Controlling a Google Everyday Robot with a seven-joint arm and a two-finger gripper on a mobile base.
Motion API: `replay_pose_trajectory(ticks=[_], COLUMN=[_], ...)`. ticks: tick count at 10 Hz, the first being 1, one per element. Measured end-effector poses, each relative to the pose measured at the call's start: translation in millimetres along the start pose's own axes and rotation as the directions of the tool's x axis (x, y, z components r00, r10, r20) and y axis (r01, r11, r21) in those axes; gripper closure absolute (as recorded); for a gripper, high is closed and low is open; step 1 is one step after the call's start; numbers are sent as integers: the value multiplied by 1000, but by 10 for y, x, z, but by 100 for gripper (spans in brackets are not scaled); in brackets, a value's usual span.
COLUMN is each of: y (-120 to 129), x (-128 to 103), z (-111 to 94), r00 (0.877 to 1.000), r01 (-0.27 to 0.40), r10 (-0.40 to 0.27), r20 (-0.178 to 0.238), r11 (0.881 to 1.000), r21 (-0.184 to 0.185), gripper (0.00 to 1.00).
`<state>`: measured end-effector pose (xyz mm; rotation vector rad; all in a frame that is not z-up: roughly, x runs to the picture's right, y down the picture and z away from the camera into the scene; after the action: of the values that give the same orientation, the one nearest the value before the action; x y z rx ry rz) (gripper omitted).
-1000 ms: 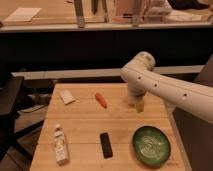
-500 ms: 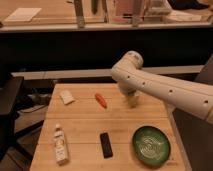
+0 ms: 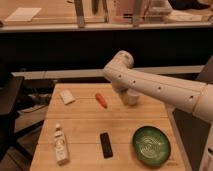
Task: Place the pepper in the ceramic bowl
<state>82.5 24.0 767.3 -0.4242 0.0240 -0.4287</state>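
The pepper (image 3: 101, 100), a small orange-red tapered piece, lies on the wooden table (image 3: 80, 127) at the back middle, with nothing touching it. The ceramic bowl (image 3: 151, 145), dark green with a pale swirl inside, sits at the front right corner. My white arm (image 3: 160, 90) reaches in from the right, and its rounded end (image 3: 120, 65) hangs above the table just right of the pepper. My gripper is at that end, its fingers showing below the arm. It holds nothing that I can see.
A small white cup (image 3: 131, 96) stands under the arm, right of the pepper. A black remote (image 3: 105, 144) lies front centre, a small bottle (image 3: 60, 144) front left, and a white packet (image 3: 67, 97) back left. A dark chair stands off the table's left edge.
The arm's end has swung left across the back of the table, closer to the pepper. The pepper, bowl and other objects have not moved.
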Motion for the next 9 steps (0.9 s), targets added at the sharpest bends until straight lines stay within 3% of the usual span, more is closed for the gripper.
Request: replay_pose_trajectory(ticks=[2,9], y=[-137,-354], x=[-138,-305], z=[72,381], r00=[999,995], r01=[31,94], r10=[-32,-95], r20=[9,43], r11=[999,995], r21=[11,32], gripper=[20,20])
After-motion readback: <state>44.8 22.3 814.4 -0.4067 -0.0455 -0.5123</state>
